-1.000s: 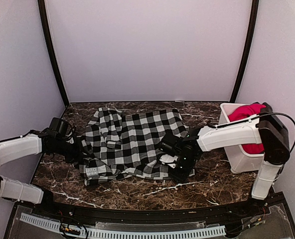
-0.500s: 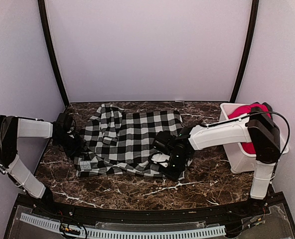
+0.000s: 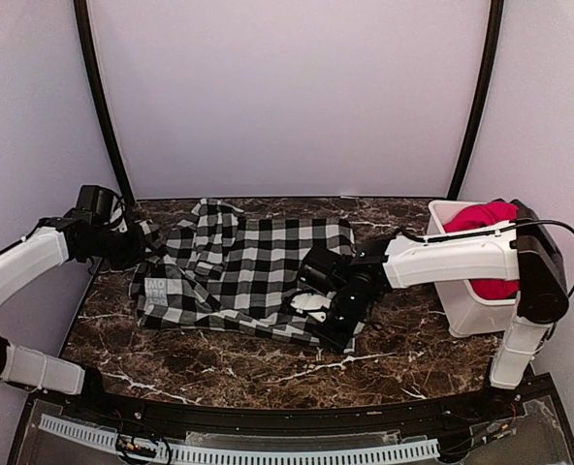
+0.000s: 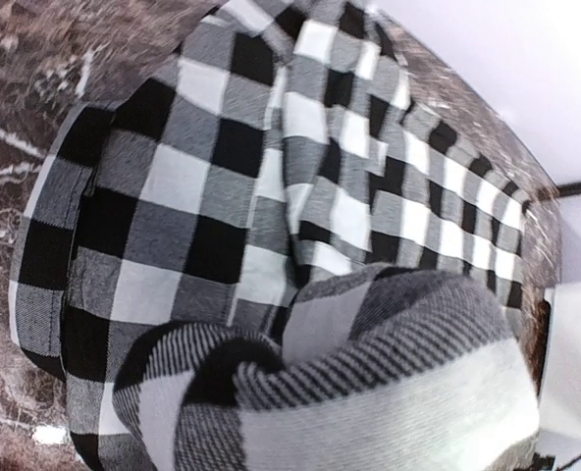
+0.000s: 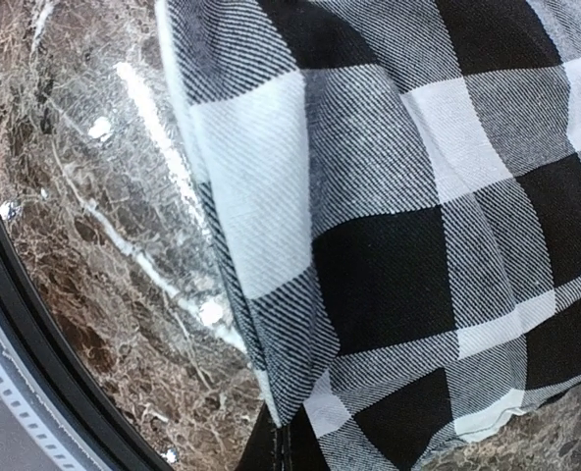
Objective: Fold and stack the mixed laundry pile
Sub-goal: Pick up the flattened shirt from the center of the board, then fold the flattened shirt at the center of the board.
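The black-and-white checked garment [image 3: 239,271] lies spread across the middle of the marble table. My left gripper [image 3: 135,246] is shut on its left edge and holds that edge raised off the table. In the left wrist view, bunched checked cloth [image 4: 369,373] fills the foreground and hides the fingers. My right gripper [image 3: 337,312] is shut on the garment's near right hem. In the right wrist view the checked cloth [image 5: 398,196] runs down into the closed gripper [image 5: 286,453]. The plain red garment [image 3: 483,219] sits piled in the white bin.
The white plastic bin [image 3: 471,312] stands at the table's right side, close behind the right arm. Bare marble table [image 3: 239,363] shows along the near edge, with a black rim and the arm bases below it. Pale walls enclose the back and sides.
The right gripper has shut on the garment's near right hem and shifted slightly left. The left arm has swung up and back left, dragging the garment's left edge with it.
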